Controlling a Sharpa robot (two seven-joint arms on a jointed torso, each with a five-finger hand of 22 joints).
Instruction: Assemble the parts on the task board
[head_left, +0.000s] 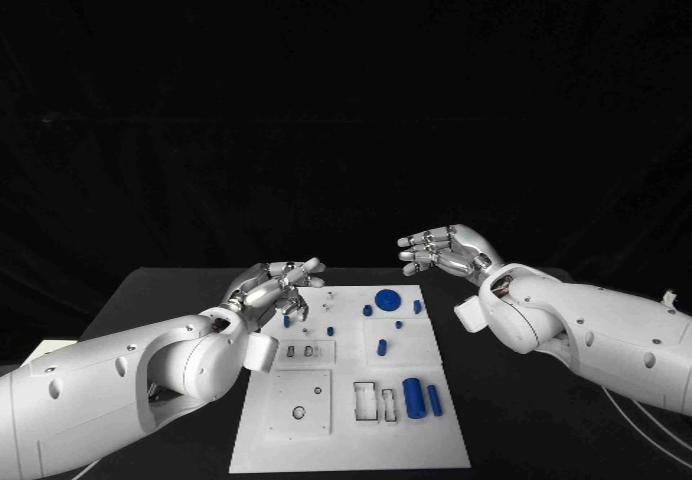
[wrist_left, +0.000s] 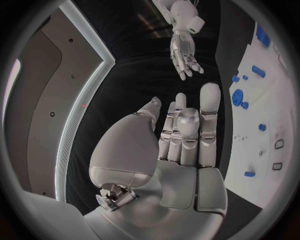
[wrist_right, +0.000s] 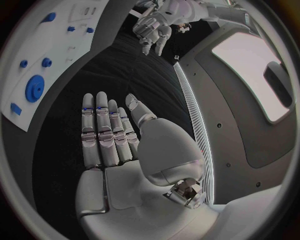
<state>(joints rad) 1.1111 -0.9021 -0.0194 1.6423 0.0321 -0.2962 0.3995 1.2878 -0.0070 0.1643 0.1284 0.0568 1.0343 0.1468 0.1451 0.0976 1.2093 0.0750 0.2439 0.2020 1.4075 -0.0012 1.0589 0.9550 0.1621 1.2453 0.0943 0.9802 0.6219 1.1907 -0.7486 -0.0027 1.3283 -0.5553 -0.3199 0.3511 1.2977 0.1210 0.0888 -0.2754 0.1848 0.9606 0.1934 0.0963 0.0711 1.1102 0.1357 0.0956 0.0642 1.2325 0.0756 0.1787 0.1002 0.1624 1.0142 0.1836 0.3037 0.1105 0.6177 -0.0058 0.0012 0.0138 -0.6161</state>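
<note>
The black table (head_left: 173, 290) is seen carrying the white task board (head_left: 346, 440), which is laid along its middle from the near edge toward the far edge. The assembly is judged to be barely begun, if at all: the blue parts are found scattered singly over the board, and none is seen joined to another, though whether the smallest pieces are already seated in their holes cannot be told. The large blue disc (head_left: 388, 299) is placed near the board's far edge; a thick blue cylinder (head_left: 414, 398) and a thinner blue rod (head_left: 434, 401) are laid side by side toward the board's near right corner, just beside empty rectangular slots (head_left: 366, 401); a short blue peg (head_left: 382, 347) is set near the board's middle, and smaller blue studs (head_left: 330, 330) are dotted between it and the far edge. Nearly all the fitting is therefore judged to remain. The left hand (head_left: 274, 283) is held over the board's far left corner, its fingers loosely curled and apart, nothing gripped; in its wrist view the fingers (wrist_left: 209, 107) are shown extended and bare. The right hand (head_left: 444, 249) is raised beyond the board's far right corner, well apart from the parts, palm flat and fingers (wrist_right: 100, 125) stretched side by side with nothing held.
</note>
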